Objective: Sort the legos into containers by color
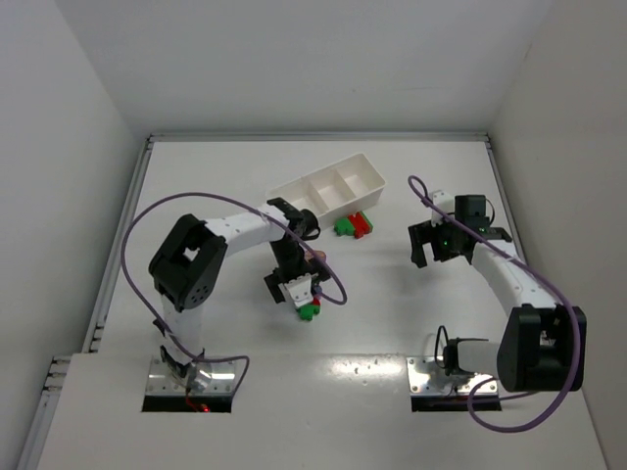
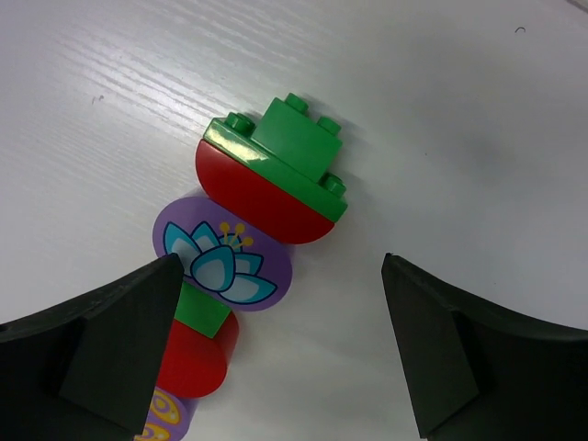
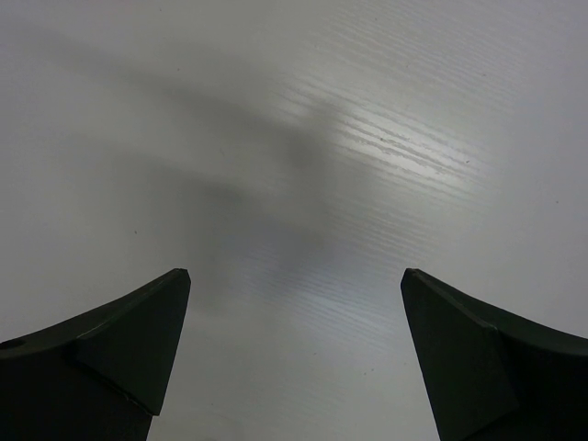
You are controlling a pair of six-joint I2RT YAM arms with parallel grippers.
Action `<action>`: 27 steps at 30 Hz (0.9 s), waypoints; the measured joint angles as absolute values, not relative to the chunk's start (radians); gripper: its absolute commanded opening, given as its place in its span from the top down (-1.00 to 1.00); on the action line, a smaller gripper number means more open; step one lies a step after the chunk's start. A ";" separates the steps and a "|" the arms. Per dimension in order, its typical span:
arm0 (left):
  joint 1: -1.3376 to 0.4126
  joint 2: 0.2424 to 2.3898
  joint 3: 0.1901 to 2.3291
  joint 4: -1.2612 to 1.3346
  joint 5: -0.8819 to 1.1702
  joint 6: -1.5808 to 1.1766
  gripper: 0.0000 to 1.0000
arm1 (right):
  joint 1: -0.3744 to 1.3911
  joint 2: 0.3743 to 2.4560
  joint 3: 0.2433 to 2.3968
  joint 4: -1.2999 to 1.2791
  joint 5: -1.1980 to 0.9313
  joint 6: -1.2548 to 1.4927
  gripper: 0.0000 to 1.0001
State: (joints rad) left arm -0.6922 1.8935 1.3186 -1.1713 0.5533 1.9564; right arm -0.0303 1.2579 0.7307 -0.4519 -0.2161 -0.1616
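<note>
The left gripper [image 1: 300, 300] hangs low over the table [image 1: 216, 176], a little left of the middle. Its jaws stand wide apart and hold nothing. In the left wrist view the same gripper [image 2: 281, 276] has a lego stack [image 2: 241, 234] lying flat on the table between its fingers [image 2: 110, 340]. The stack is closer to the finger on the left of that view, and its lower end goes behind this finger. It is not possible to say if they touch.

From its far end, the stack has a green brick [image 2: 296, 138], a red half-round piece [image 2: 257, 200], a purple round piece with a flower print [image 2: 220, 257], then one more green, one more red and one more purple piece.

From above, mostly the green end of this stack [image 1: 309, 312] shows below the gripper.

The white tray [image 1: 294, 188] with three compartments lies tilted at the far middle of the table. A small group of green and red legos [image 1: 353, 225] lies just beside its near right side.

The right gripper [image 1: 439, 255] is on the right, well apart from the tray. In its wrist view this gripper [image 3: 294, 285] is also spread wide, with only bare table between its fingers.
</note>
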 measured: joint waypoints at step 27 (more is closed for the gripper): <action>-0.645 2.104 1.439 -1.152 0.669 1.952 -0.13 | -0.030 1.359 0.731 -0.458 -0.207 -0.176 -1.00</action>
State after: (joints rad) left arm -0.6449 2.1044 1.4387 -1.1522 0.6693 1.9518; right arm -0.0303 1.3590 0.7307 -0.4583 -0.2073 -0.1761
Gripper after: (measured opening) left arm 0.663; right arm 0.996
